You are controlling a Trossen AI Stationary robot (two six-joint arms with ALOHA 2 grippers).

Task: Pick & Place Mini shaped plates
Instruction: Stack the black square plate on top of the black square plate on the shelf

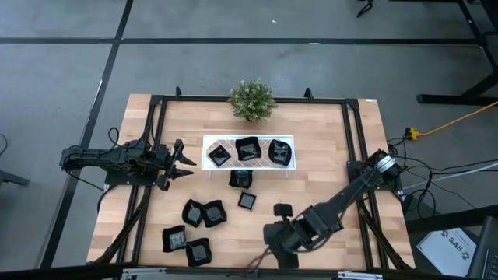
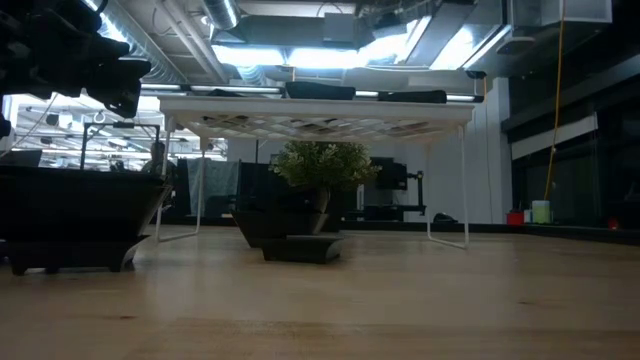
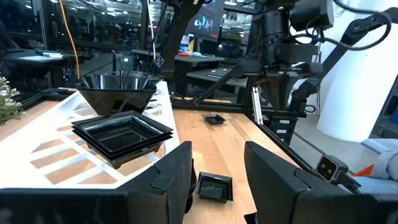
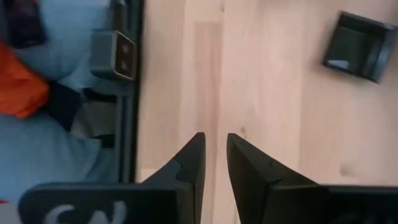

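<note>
Wooden counter [image 1: 319,167] seen from above, with a white lattice tray [image 1: 208,143] near the middle of the far edge and a small potted plant [image 1: 251,99] just behind it. Three mini shaped plates on the tray [image 1: 247,148], glossy black. Two more black plates on the counter just in front of the tray [image 1: 241,179], one further toward the near edge [image 1: 282,210], and four clustered near the near-left corner [image 1: 194,211]. Left gripper [image 1: 187,161] hovering level beside the tray's left end, jaws partly open, holding nothing. Right gripper [image 4: 212,155] well above bare wood by the near edge, pointing down, jaws drawn to a narrow gap and empty, one black plate [image 4: 355,46] lying well apart from it.
</note>
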